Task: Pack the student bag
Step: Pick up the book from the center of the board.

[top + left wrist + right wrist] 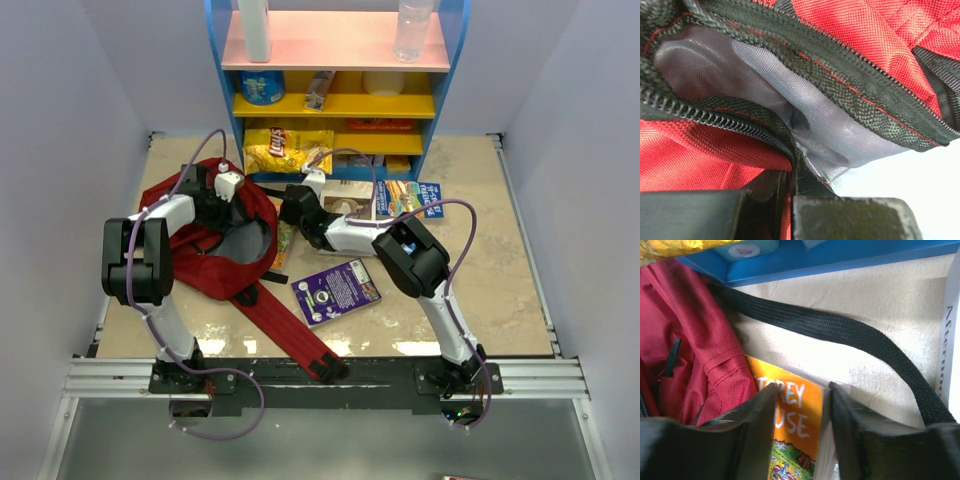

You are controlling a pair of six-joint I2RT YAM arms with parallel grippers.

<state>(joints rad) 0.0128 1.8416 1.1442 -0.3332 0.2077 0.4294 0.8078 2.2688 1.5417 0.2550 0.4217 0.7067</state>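
The student bag (210, 272) lies left of centre, long axis diagonal, straps trailing nearward, mouth facing right. The left gripper (791, 176) pinches its zip edge; the right gripper (802, 396) stands half-open astride an orange book (796, 426).

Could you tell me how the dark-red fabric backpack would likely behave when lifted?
Probably floppy: the dark-red fabric backpack lies crumpled, its grey lining creased. Its long red strap would likely trail behind.

Beige table (500, 260) with student bag (215, 275), purple book (336, 291), orange book (795, 410), blue book (410, 197), shelf unit (335, 107).
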